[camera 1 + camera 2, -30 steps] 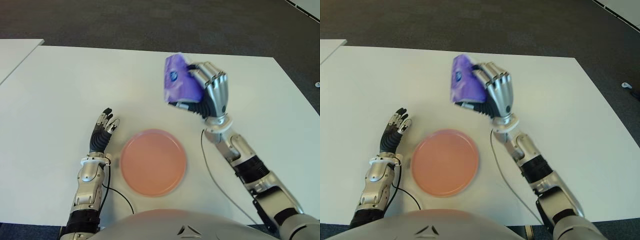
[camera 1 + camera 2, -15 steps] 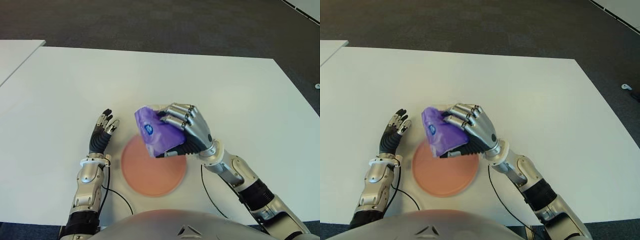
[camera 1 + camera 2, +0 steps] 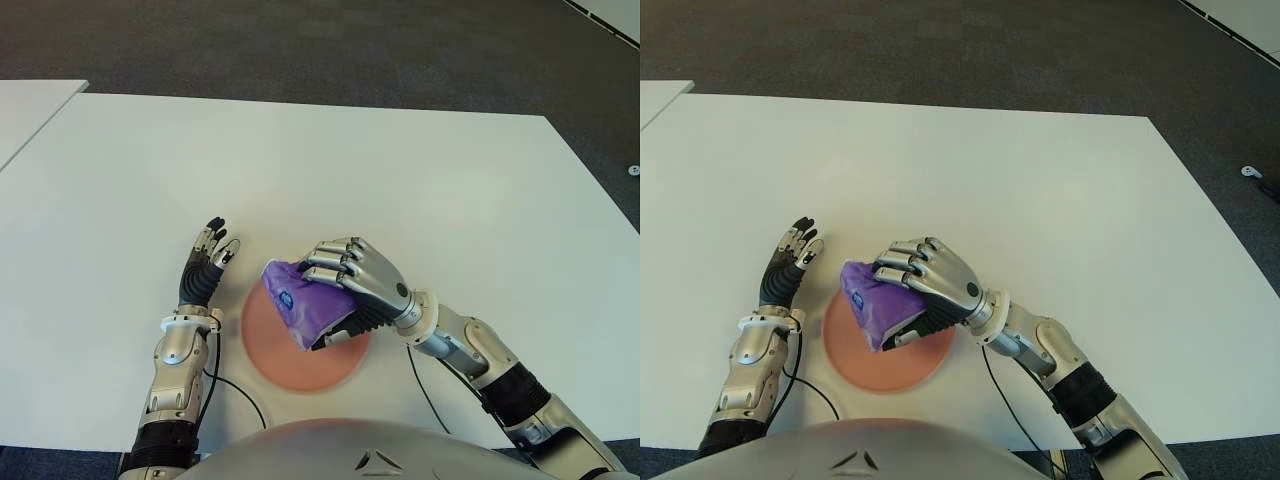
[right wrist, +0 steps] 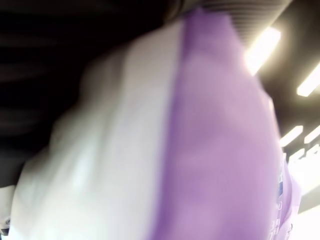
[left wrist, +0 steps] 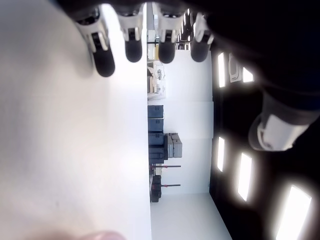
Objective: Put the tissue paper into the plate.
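Tissue paper [image 3: 300,308] sits gripped in the right robot hand [image 3: 352,290], palm down over the plate [image 3: 280,365].

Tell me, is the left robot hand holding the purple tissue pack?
No, the right robot hand grips the purple tissue pack over the pink plate.

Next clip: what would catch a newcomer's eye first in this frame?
The purple tissue pack stands out, clutched in the right hand directly over the pink plate near the front edge of the white table. The left hand shows just left of the plate, fingers spread and holding nothing.
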Tool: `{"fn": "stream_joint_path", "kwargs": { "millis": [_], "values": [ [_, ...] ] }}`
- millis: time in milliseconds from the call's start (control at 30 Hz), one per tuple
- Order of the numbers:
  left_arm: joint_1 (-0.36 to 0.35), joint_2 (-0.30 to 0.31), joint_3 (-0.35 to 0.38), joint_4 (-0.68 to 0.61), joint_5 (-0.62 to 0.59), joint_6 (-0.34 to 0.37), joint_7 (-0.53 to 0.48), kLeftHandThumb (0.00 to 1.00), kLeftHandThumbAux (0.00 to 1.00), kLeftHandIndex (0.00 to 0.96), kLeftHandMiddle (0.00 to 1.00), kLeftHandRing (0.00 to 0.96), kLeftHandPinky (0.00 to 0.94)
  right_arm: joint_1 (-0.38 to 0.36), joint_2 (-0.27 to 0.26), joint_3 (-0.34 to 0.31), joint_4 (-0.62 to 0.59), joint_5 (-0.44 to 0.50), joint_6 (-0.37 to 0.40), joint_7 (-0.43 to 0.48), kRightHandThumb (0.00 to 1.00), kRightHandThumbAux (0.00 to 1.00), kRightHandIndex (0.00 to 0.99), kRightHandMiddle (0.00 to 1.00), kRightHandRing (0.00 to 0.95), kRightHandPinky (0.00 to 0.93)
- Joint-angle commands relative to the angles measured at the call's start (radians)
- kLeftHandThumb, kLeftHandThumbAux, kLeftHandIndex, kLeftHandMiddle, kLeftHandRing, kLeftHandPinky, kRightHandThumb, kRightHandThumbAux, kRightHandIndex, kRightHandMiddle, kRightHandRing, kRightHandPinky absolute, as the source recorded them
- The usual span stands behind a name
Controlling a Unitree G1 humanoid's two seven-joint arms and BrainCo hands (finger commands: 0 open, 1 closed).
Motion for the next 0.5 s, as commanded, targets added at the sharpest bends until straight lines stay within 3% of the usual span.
{"fn": "stream_joint_path", "kwargs": {
  "millis": [33, 500],
  "values": [
    [0.017, 0.003, -0.006, 0.032, 0.007, 0.028, -0.008, 0.0, 0.503, 0.0, 0.0, 0.0, 0.0, -0.006, 0.01, 0.007, 0.036, -0.022, -0.021, 0.035, 0.713, 0.718, 0.438, 0.839, 0.828, 0.84],
    [0.014, 0.003, -0.007, 0.035, 0.01, 0.026, -0.003, 0.0, 0.498, 0.0, 0.0, 0.0, 0.0, -0.014, 0.059, 0.014, 0.128, -0.071, -0.001, 0.048, 0.72, 0.714, 0.439, 0.815, 0.812, 0.822]
  ]
}}
